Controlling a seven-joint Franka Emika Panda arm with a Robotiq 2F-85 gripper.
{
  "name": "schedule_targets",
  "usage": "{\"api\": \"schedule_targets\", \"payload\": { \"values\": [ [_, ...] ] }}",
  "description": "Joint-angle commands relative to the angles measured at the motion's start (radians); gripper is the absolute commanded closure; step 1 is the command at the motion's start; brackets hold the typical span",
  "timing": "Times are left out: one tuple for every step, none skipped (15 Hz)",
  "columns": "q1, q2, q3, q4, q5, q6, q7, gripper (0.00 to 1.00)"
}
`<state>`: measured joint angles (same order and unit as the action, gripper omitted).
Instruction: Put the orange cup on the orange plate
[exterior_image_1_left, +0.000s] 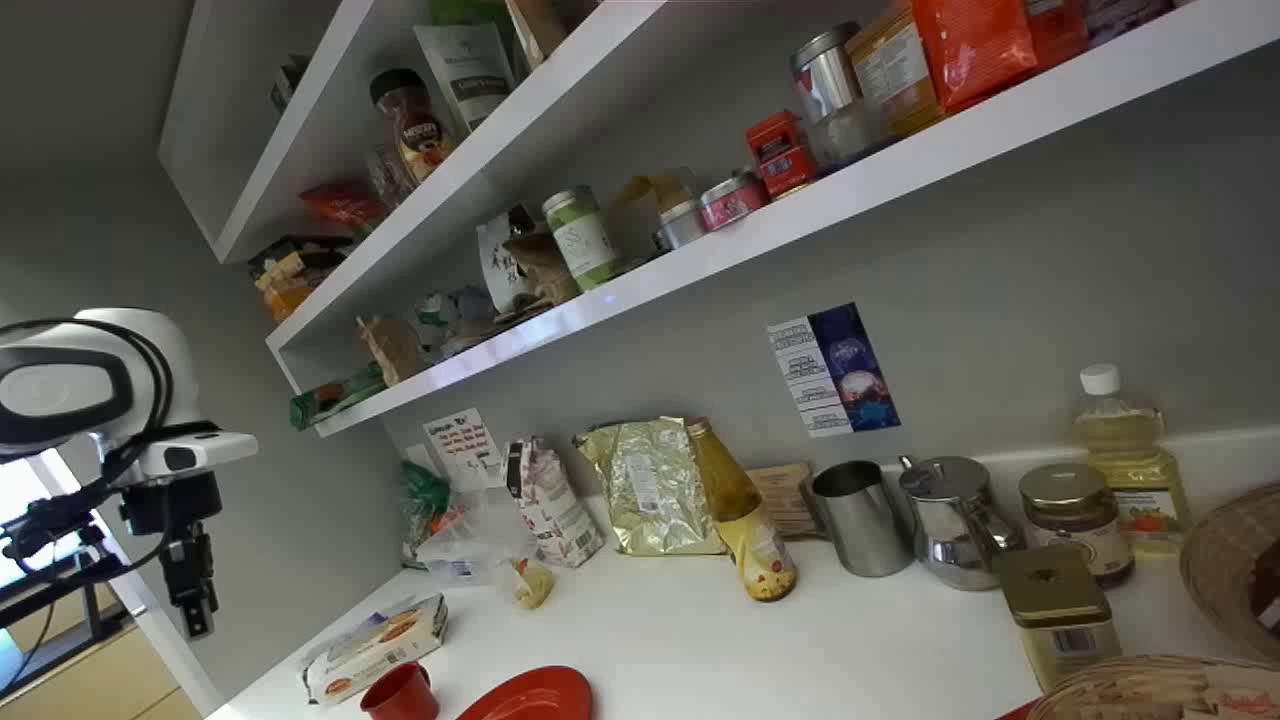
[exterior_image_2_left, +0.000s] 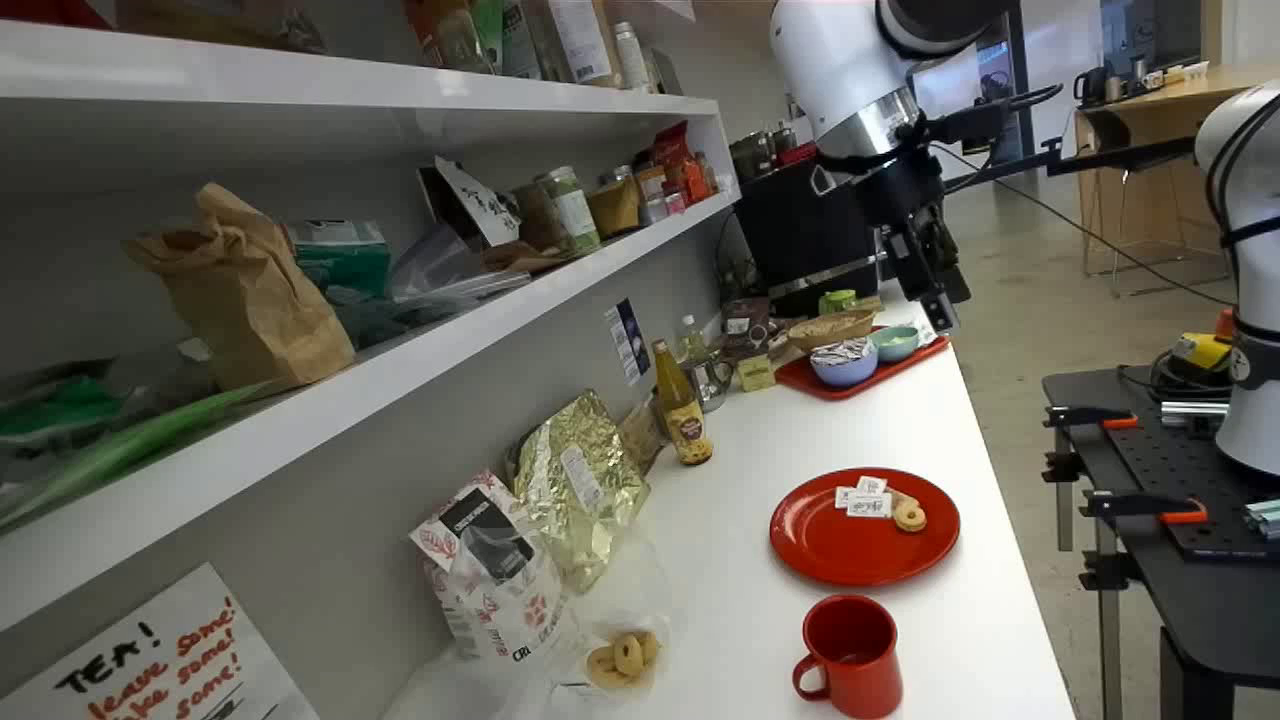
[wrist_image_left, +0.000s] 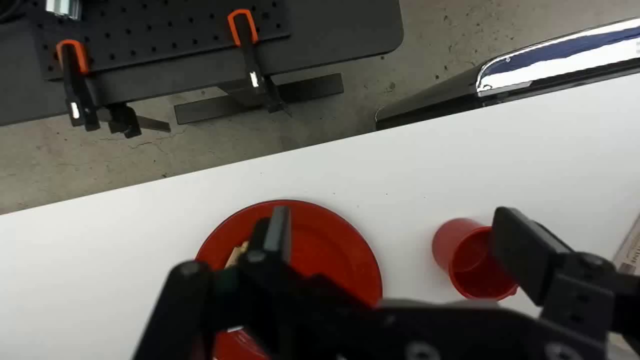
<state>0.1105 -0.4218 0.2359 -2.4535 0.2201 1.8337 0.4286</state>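
The white surface runs with one long edge along the back wall, the other facing the floor, and one short edge toward the side wall. The robot's arm reaches in past the floor-side edge. The orange plate lies flat near that edge. The hand hangs in the air above the surface, fingers spread wide apart, holding nothing. The orange cup stands upright on the surface, apart from the plate, nearer the short edge and a little farther in from the floor-side one. It is neither gripped nor on the plate, so I judge the task to be at its start: reaching down, gripping, lifting, carrying across, setting down and letting go are all left to do. Smallest, some white packets and ring biscuits sit on the part of the plate away from the short edge; the part toward the cup shows plain red, and would seem the easier place to set it.
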Motion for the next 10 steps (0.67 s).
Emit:
{"api": "schedule_targets", "payload": {
  "values": [
    [0.004,0.0,-0.004,0.001,-0.002,0.0,0.001,0.0],
    [0.004,0.0,-0.004,0.002,-0.002,0.0,0.001,0.0],
    [0.004,0.0,-0.004,0.002,-0.002,0.0,0.001,0.0],
    [0.004,0.0,-0.004,0.002,-0.002,0.0,0.001,0.0],
    [0.004,0.0,-0.004,0.002,-0.002,0.0,0.001,0.0],
    [0.004,0.0,-0.004,0.002,-0.002,0.0,0.001,0.0],
    [0.004,0.0,-0.004,0.002,-0.002,0.0,0.001,0.0],
    [0.001,0.008,-0.006,0.013,-0.004,0.014,-0.001,0.0],
    [-0.005,0.027,-0.009,0.033,0.0,0.037,0.004,0.0],
    [-0.013,0.043,-0.01,0.046,0.003,0.065,0.021,0.0]
  ]
}}
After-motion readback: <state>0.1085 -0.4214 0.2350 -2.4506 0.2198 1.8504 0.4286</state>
